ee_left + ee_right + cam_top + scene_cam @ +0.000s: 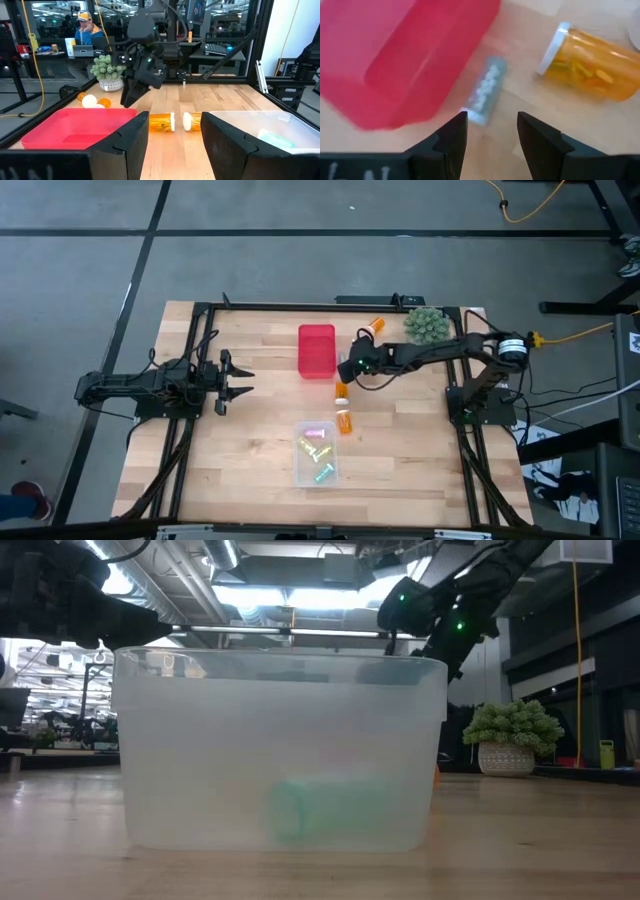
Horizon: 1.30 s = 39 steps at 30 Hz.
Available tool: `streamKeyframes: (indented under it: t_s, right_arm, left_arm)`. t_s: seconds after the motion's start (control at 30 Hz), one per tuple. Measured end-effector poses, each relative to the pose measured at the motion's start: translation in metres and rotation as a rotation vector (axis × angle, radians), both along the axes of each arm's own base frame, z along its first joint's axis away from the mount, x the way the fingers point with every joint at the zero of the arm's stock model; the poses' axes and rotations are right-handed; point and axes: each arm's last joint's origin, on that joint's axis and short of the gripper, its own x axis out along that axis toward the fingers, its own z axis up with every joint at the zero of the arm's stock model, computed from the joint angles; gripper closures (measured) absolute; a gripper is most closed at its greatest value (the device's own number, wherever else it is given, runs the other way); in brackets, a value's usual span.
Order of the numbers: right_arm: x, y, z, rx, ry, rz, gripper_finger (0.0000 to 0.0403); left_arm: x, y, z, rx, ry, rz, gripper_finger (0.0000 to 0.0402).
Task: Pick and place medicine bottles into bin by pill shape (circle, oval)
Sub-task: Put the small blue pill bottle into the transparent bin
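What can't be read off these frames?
- Pill shapes: too small in the high view; the orange bottle is blurred in the right wrist view.
- Clear bin contents: low view shows only a green smear through its frosted wall.
- Small clear vial near the red bin: blurred, contents unreadable.

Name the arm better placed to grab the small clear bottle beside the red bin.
Right. The right gripper hangs open just over the small clear bottle beside the red bin; the left gripper waits far off.
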Motion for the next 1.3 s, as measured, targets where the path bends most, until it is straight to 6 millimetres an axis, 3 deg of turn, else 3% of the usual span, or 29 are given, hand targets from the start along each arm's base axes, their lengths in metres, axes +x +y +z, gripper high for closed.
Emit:
streamKeyframes:
  t_s: [0.47,1.03,1.3]
  right_arm:
    - [0.002,-0.027,-0.013,0.073,-0.036,0.008,0.0228]
    - [0.005,-0.033,-0.015,0.041,-0.047,0.069,0.0228]
    - [0.011,-0.036,-0.025,0.037,-0.023,0.086,0.0228]
  left_arm:
    - [0.0,0.0,0.0,0.0,0.0,0.0,0.0228]
    - [0.0,0.0,0.0,0.001,0.0,0.0,0.0228]
    - [0.0,0.0,0.0,0.001,0.0,0.0,0.0228]
